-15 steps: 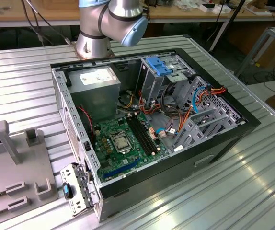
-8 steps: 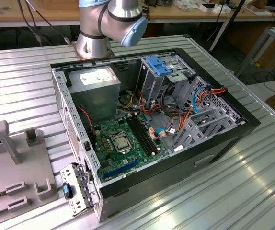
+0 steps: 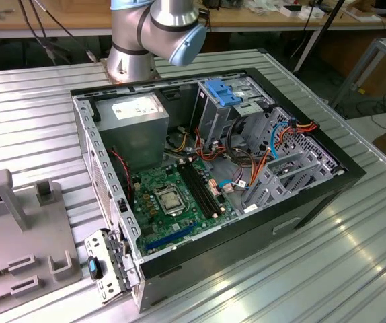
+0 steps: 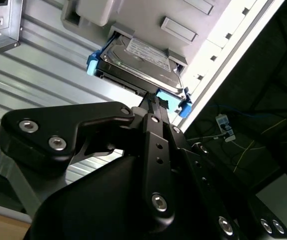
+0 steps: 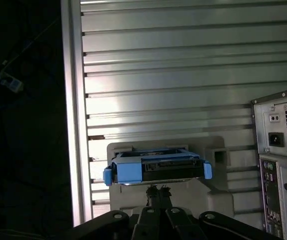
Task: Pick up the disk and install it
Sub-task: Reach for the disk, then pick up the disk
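The disk (image 5: pixel 157 167) sits in a grey holder (image 5: pixel 218 200) on the ribbed metal table (image 5: pixel 183 50), close to the table's edge, beyond which the floor lies dark. In the first wrist view the disk is seen edge-on, its connector side towards the camera, with 2 bright blue rails capping its ends. In the second wrist view its (image 4: pixel 138 57) labelled metal face shows, framed by the same blue rails and seated between grey blocks of the holder (image 4: pixel 96 12).

The gripper (image 4: pixel 156 102) has a black tip; in the first wrist view the tip (image 5: pixel 157 190) is just under the middle of the disk's near edge. It is shut on nothing; whether it touches the carrier I cannot tell.

The rear panel of the computer case (image 5: pixel 283 150) stands on the table near the holder. In the exterior view the case (image 3: pixel 247 235) lies open on its side in the middle of the table (image 3: pixel 354 269), showing a green board and orange and blue cables, and the arm's base (image 3: pixel 132 60) stands just beyond the case
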`<state>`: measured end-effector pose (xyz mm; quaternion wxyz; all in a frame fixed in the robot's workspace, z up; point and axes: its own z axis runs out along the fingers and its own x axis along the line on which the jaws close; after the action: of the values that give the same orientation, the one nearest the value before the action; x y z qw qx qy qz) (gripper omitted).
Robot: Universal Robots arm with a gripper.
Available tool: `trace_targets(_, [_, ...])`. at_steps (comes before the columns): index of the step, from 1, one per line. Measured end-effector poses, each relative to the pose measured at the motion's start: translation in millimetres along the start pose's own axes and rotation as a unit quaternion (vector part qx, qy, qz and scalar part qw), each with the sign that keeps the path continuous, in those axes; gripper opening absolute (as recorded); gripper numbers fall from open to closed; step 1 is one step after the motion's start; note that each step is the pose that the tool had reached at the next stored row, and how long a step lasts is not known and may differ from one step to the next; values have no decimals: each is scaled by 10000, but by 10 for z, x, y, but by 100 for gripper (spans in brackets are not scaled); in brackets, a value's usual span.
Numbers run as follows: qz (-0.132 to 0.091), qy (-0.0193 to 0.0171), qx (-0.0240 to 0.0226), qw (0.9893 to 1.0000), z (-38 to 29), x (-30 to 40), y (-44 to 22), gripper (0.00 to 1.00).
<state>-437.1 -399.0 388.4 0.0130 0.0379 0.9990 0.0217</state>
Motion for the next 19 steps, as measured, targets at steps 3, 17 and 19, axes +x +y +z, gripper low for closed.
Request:
trace_targets(3, [0, 0, 0, 10000, 1, 70, -6, 11])
trace_targets(17, [0, 0, 0, 10000, -1, 200, -15, 11])
trace_targets(19, [0, -1, 0, 10000, 0, 202, -16, 11])
